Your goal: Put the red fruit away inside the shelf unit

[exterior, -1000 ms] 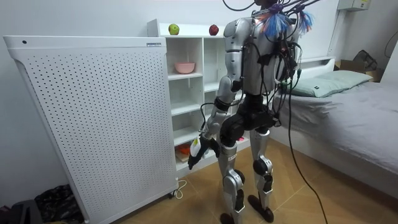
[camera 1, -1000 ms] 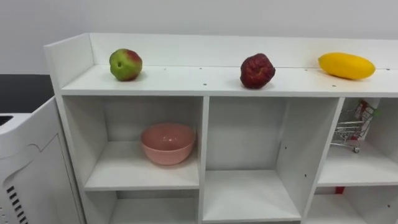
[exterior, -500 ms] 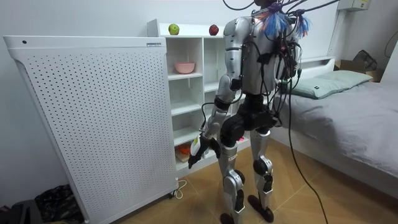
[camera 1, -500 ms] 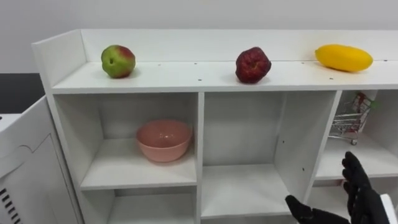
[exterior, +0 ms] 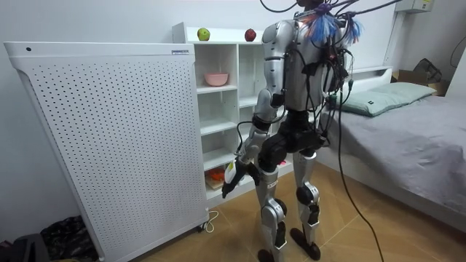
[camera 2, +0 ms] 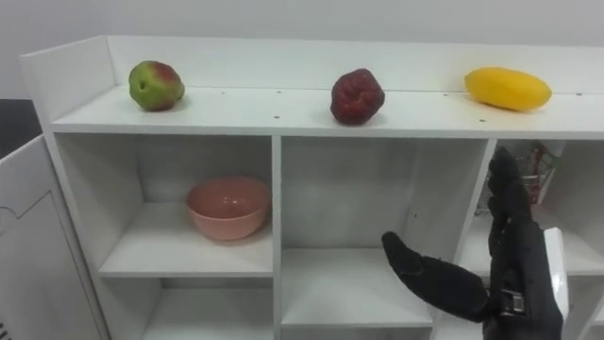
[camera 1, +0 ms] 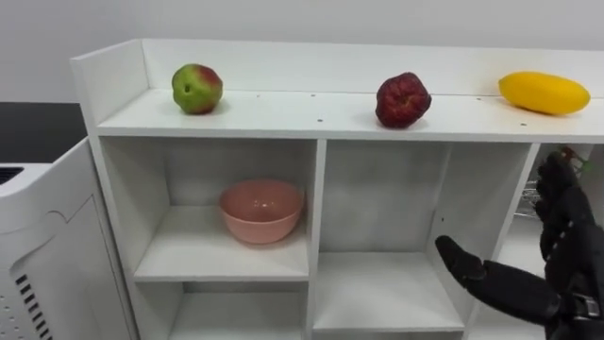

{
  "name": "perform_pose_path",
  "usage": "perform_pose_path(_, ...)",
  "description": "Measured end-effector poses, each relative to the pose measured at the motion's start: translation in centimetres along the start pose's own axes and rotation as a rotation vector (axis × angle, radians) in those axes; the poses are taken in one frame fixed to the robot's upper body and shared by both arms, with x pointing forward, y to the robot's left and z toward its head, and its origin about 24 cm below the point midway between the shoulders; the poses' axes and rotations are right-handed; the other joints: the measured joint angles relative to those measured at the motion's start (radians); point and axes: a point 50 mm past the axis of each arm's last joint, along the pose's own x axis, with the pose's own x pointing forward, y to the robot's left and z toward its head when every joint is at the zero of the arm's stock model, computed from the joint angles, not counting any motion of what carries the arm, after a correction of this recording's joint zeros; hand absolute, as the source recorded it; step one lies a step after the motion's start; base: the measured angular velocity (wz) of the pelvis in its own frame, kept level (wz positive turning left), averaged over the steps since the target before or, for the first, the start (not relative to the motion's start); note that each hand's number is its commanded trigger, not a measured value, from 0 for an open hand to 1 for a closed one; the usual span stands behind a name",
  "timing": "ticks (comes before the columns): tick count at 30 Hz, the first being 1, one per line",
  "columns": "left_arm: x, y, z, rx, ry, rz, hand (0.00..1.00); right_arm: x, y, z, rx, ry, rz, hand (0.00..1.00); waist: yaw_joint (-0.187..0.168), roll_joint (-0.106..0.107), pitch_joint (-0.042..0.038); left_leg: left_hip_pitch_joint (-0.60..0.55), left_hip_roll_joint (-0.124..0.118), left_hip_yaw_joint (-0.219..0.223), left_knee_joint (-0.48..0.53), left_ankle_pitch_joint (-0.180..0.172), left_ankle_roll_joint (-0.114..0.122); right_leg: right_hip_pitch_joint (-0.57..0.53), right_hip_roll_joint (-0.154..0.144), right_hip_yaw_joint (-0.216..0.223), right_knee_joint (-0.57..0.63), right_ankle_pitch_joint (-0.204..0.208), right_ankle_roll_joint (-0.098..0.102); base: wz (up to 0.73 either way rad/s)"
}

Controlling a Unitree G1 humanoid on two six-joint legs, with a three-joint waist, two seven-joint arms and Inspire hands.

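**Right hand raised open before the shelf, fruit on the top board**

The robot stands facing a white closet shelf (camera 1: 283, 115), close to it, with a white perforated panel (exterior: 109, 138) on the room view's left and a bed (exterior: 415, 116) on the room view's right.

Three fruits sit on the top board, well apart from each other:
- a green-red apple (camera 1: 197, 89) near the robot's left end
- a dark red fruit (camera 1: 403, 99) around the middle, above the centre compartment
- a yellow mango (camera 1: 544, 93) toward the robot's right, lying on its side

No hand touches any of them.

Below the apple, a pink bowl (camera 1: 261, 210) stands upright in the upper left compartment. Part of the bowl's inside can be seen from this angle. The centre compartment is bare white board. In the right compartment a small wire cart (camera 2: 540, 162) is partly hidden behind the hand.

The right hand (camera 2: 517, 269) comes in from the lower right, held up in front of the right and centre compartments. Its fingers are straight and point upward, and the thumb is stretched out toward the centre compartment. The hand is spread wide and holds nothing. It sits below the top board, under the mango, not touching the shelf as far as can be seen.

The left hand (exterior: 230, 182) hangs low at the robot's side, near the lower shelves in the room view. Its grip can't be made out there.
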Motion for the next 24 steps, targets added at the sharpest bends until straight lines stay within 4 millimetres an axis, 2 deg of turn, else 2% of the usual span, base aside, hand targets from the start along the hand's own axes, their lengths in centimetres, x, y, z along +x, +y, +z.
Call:
perform_pose_path(7, 0.2, 0.2, 0.6, 0.005, -0.015, 0.001, 0.00, 1.5, 0.6, 1.4, 0.026, -0.082, -0.010, 0.00, -0.002, -0.009, 0.0113, -0.008, 0.000, 0.000, 0.005, 0.001, 0.001, -0.007, -0.001, -0.001, 0.004, 0.000, 0.000, 0.00)
perform_pose_path(11, 0.2, 0.4, 0.5, 0.001, -0.012, 0.005, 0.00, 2.1, 0.5, 1.8, 0.031, -0.107, -0.039, 0.00, 0.000, -0.020, 0.0079, -0.015, -0.002, -0.007, 0.005, 0.001, 0.001, -0.007, -0.001, -0.009, -0.004, 0.000, 0.000, 0.06)
perform_pose_path(13, 0.3, 0.5, 0.7, 0.002, -0.016, 0.002, 0.00, 2.3, 0.3, 2.1, 0.038, -0.118, -0.060, 0.00, 0.000, -0.025, 0.0051, -0.015, -0.002, -0.020, 0.005, 0.001, 0.001, -0.007, -0.001, -0.030, -0.005, 0.000, 0.000, 0.14)
perform_pose_path(17, 0.4, 0.6, 1.0, 0.010, -0.026, -0.005, 0.00, 2.9, 0.5, 2.5, 0.031, -0.144, -0.067, 0.00, 0.010, -0.022, 0.0069, -0.017, -0.001, -0.025, 0.004, 0.001, 0.001, -0.009, -0.001, -0.034, -0.005, 0.000, 0.000, 0.03)
perform_pose_path(24, 0.4, 0.7, 1.0, 0.010, -0.027, -0.025, 0.00, 4.8, 0.7, 4.4, 0.022, -0.246, -0.044, 0.00, 0.030, -0.024, 0.0077, -0.017, -0.001, -0.029, 0.000, 0.002, 0.000, -0.010, -0.001, -0.035, -0.005, 0.000, 0.000, 0.01)
